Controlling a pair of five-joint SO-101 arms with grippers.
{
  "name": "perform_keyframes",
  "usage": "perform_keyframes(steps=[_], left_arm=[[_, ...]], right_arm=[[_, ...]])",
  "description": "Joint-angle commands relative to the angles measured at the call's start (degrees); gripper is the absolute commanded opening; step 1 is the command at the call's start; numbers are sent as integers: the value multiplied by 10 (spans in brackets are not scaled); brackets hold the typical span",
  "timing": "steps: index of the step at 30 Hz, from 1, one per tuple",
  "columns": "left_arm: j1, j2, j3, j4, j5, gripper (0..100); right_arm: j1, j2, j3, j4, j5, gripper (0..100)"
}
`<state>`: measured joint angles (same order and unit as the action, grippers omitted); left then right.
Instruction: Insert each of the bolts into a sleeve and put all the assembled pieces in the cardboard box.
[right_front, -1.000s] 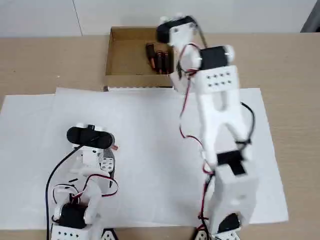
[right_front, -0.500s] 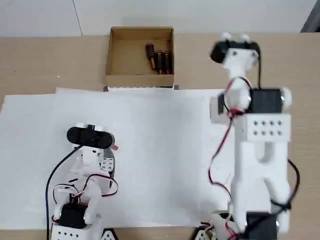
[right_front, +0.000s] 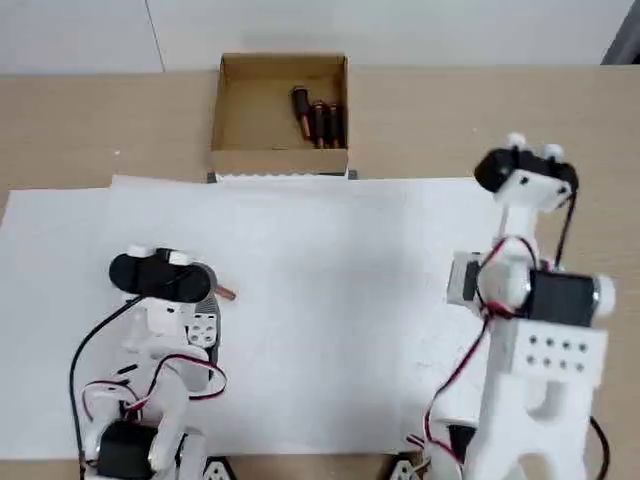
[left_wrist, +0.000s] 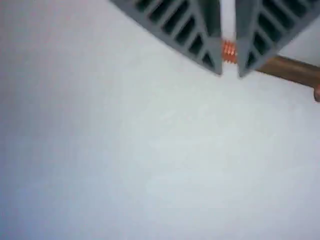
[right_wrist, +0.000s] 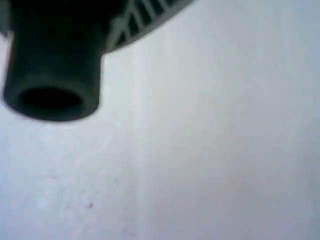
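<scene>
My left gripper (left_wrist: 229, 67) is shut on an orange threaded bolt (left_wrist: 228, 50), whose coppery shaft (left_wrist: 294, 71) sticks out to one side. From above, the bolt's tip (right_front: 226, 294) pokes out beside that arm at the near left of the white paper. My right gripper (right_front: 463, 282) hangs over the paper's right part, shut on a black sleeve (right_wrist: 52, 67) whose open end faces the camera. The cardboard box (right_front: 250, 110) stands at the table's far side and holds three dark assembled pieces (right_front: 318, 118) in its right half.
A large white paper sheet (right_front: 330, 270) covers the wooden table (right_front: 90, 120) in front of the box. Red and black cables hang along both arms.
The right arm has swung away from the box, to the right and back toward the near side. The left arm has shifted slightly left with its bolt.
</scene>
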<state>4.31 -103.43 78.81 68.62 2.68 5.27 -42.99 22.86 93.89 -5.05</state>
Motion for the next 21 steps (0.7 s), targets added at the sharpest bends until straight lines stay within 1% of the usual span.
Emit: perform_keyframes(steps=[1,7,8,12,14,19,21], left_arm=[[0,40,-91,14,0,6],[0,236,-257,37,3,6],[0,271,-285,37,13,6],[1,396,-387,40,86,6],[1,449,-425,55,112,6],[1,564,-487,108,185,6],[0,597,-496,127,232,6]], right_arm=[[22,-68,32,-19,-6,4],[52,-139,81,-22,-6,3],[58,-146,83,-22,-6,3],[74,-159,84,-22,-6,3],[82,-160,84,-22,-6,3],[115,-160,84,-22,-7,3],[124,-160,84,-22,-7,3]])
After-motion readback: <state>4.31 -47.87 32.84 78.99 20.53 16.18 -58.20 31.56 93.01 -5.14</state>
